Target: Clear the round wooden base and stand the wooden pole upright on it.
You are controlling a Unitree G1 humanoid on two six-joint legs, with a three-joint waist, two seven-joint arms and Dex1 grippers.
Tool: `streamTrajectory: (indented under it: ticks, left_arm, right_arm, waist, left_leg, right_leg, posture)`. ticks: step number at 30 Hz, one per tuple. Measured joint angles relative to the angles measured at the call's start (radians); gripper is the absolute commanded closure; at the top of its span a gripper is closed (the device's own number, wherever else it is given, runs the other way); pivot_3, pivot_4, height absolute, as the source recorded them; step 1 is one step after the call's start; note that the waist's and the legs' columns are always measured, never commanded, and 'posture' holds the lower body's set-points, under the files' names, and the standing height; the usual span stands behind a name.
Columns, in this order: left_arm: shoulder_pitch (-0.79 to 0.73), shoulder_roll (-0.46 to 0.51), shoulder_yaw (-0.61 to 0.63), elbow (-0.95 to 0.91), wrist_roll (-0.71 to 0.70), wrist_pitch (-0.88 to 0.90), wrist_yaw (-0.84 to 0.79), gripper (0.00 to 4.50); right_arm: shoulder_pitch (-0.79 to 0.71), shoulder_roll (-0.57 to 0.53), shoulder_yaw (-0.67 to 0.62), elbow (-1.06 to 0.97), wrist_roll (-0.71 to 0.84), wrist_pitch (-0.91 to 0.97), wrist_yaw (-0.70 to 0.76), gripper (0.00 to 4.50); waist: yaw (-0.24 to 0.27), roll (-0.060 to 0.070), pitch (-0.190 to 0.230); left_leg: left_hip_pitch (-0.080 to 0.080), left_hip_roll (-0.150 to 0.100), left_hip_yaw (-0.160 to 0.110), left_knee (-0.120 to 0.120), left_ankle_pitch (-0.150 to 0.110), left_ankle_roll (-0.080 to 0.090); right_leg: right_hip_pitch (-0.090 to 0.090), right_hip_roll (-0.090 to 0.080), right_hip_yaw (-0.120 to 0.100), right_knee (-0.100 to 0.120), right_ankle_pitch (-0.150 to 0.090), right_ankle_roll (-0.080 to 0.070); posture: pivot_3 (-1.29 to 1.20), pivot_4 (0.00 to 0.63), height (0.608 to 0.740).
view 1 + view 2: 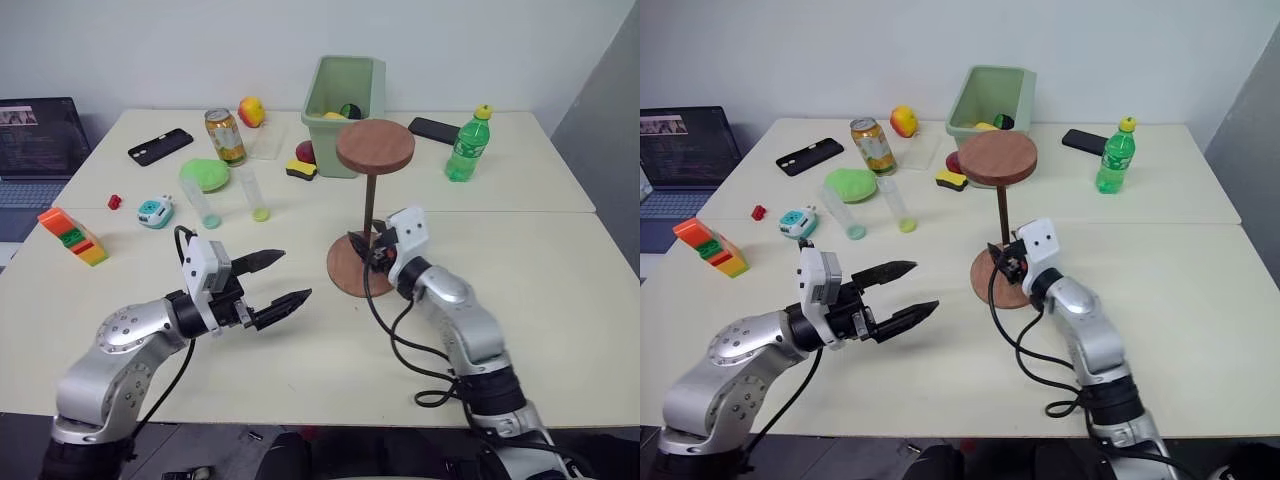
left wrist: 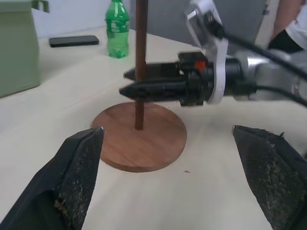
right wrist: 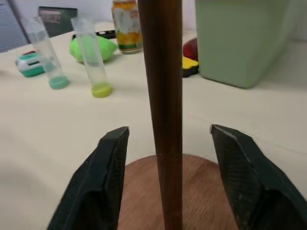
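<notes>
The round wooden base [image 1: 345, 275] lies flat on the table in front of me. The wooden pole [image 1: 370, 200] stands upright on its middle, with the smaller disc [image 1: 375, 146] at the top. My right gripper [image 3: 168, 129] is low beside the pole, open; its fingers [image 3: 112, 158] flank the rod with a gap on each side. My left gripper [image 1: 295, 274] hovers open and empty to the left of the base, pointing toward it. The left wrist view shows the base [image 2: 144, 143], the pole [image 2: 140, 57] and the right gripper's fingers [image 2: 153, 88].
Behind the base stand a green bin [image 1: 345, 100], a green bottle [image 1: 467, 148], a drink can [image 1: 225, 135] and two clear tubes [image 1: 204, 205]. A phone, a coloured block [image 1: 73, 236] and a laptop [image 1: 35, 140] lie left. A person [image 2: 292, 28] stands beyond the table.
</notes>
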Motion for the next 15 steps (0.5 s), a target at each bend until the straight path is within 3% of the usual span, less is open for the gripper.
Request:
streamTrajectory:
  ticks: [4,8,15]
  left_arm:
    - [-0.01,0.105,-0.006,0.059,-0.017,0.051,-0.108,0.0]
    - [-0.11,0.25,-0.015,0.203,-0.008,0.105,-0.225,0.0]
    - [-0.431,0.247,-0.116,0.422,0.111,0.079,-0.263,0.0]
  right_arm:
    - [0.05,-0.127,-0.046,-0.112,0.101,0.184,0.088,0.04]
    - [0.114,-0.35,-0.167,-0.25,0.236,0.343,0.214,0.04]
    - [0.07,-0.535,-0.322,-0.33,0.409,0.443,0.333,0.04]
  waist:
    - [0.001,0.0,0.005]
    - [0.013,-0.001,0.016]
    - [0.005,-0.002,0.019]
  left_leg:
    - [0.0,-0.001,0.0,0.001,-0.002,0.004]
    - [-0.002,-0.002,0.0,0.001,-0.002,0.004]
    - [-0.006,-0.001,0.002,0.002,-0.002,0.004]
  right_leg:
    - [0.001,-0.001,0.0,-0.001,0.0,0.0]
    - [0.001,-0.001,-0.003,-0.002,0.0,0.0]
    - [-0.001,0.0,-0.004,-0.003,0.0,0.0]
  posture:
    - [0.0,0.15,0.74]
    - [0.0,0.15,0.74]
    - [0.0,0.15,0.74]
